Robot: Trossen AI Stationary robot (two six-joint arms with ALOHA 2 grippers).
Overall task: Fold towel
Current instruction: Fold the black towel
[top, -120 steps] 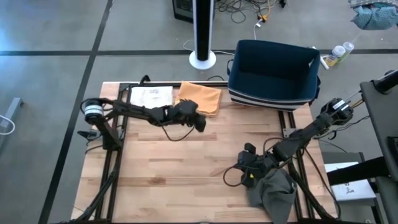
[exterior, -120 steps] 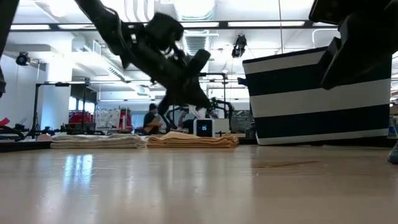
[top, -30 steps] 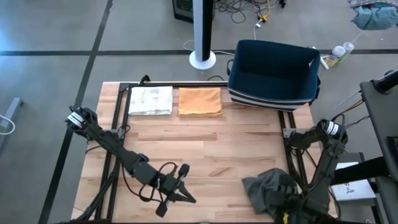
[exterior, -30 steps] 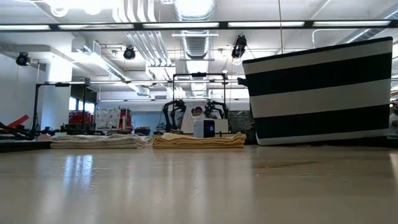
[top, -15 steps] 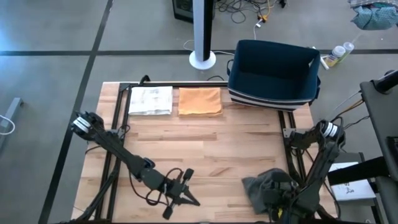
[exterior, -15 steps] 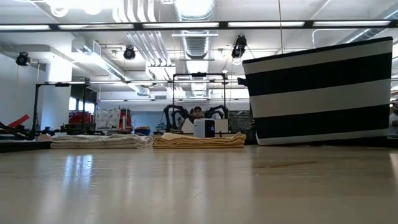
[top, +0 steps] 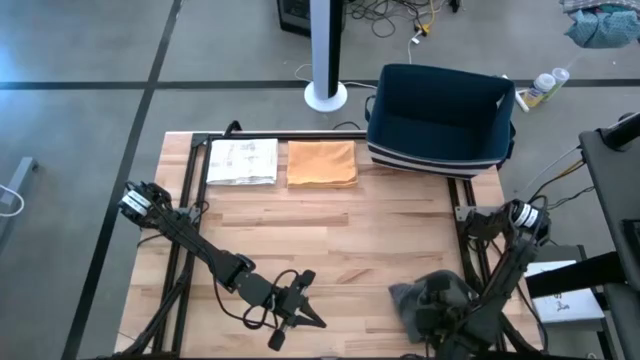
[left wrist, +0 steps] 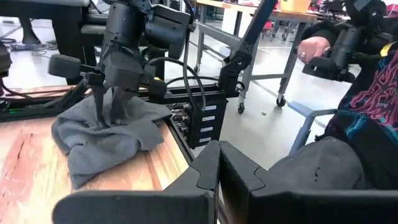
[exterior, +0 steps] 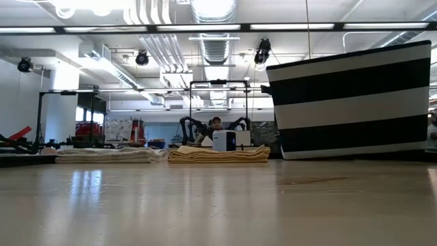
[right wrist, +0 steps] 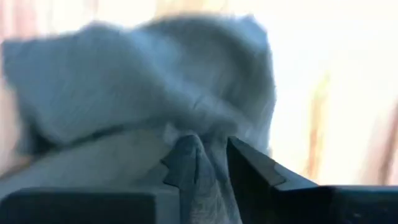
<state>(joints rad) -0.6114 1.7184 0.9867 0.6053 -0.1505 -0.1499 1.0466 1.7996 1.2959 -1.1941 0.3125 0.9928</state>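
A crumpled grey towel [top: 405, 300] lies in a heap at the table's near right corner, resting on the wood by its underside. My right gripper [left wrist: 107, 117] stands on top of the heap, still partly open, closing on the cloth. My left gripper [top: 300, 318] hangs shut and empty above the table near its front edge, left of the middle and well left of the towel. Its two fingers [left wrist: 214, 165] lie together in the left wrist view. My right gripper is closing on a raised fold of the grey towel [right wrist: 198, 163] between its two fingers, near the top of the heap [left wrist: 121, 115]. The fingers come from above, pointing steeply down. The rest of the towel lies slack and crumpled on the table; how many layers are between the fingers I cannot tell.
A folded white towel [top: 242, 161] and a folded orange towel [top: 321, 163] lie side by side at the far edge. A navy striped basket [top: 440, 105] stands at the far right. A person [left wrist: 348, 124] is beyond the table's right edge. Bare wood [top: 350, 240] spans the middle.
My right gripper has come down from above the table's near right edge onto the grey towel, turning as it sank. My left gripper has risen and moved toward the front edge. The towel heap has stayed in place.
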